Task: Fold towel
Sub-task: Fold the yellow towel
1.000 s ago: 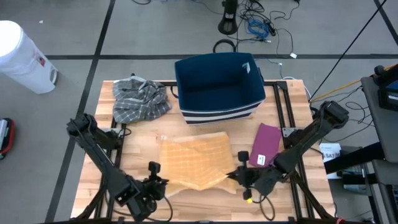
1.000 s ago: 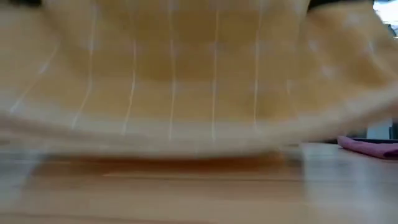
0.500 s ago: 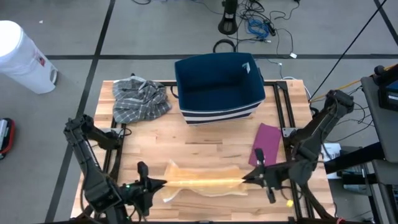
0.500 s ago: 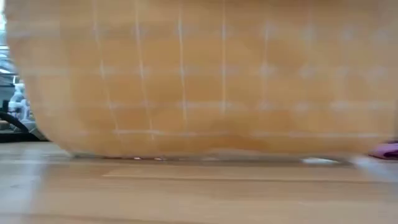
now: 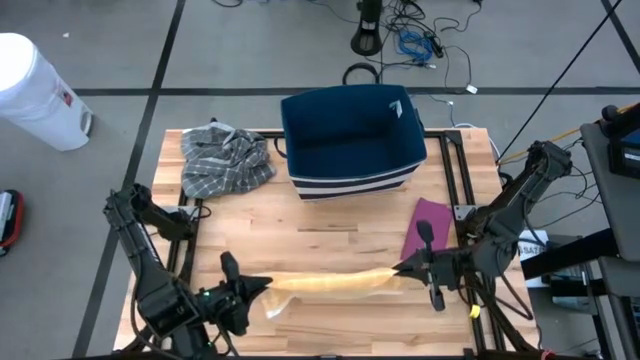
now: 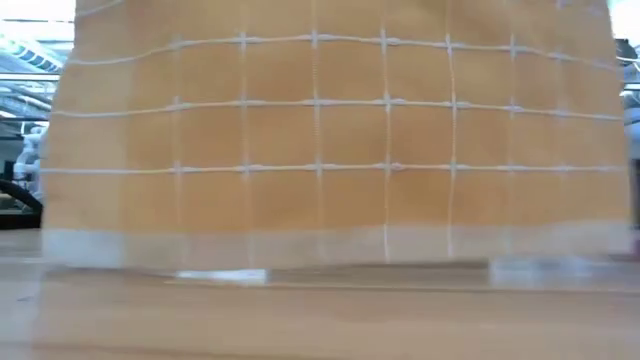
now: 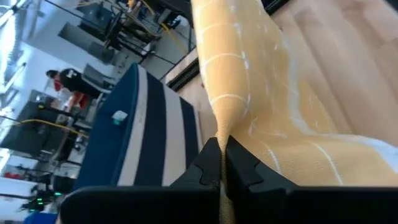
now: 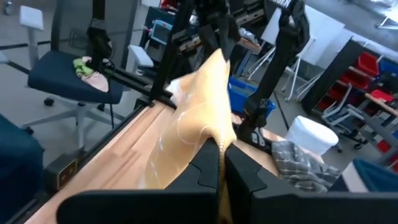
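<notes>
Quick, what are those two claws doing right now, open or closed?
Left claw: closed, pinching one corner of the yellow towel.
Right claw: closed, pinching the towel's opposite corner.

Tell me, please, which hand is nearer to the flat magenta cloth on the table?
The right hand: it sits just in front of the magenta cloth, pinching the yellow checked towel. The left hand holds the towel's opposite end, much farther away.
</notes>
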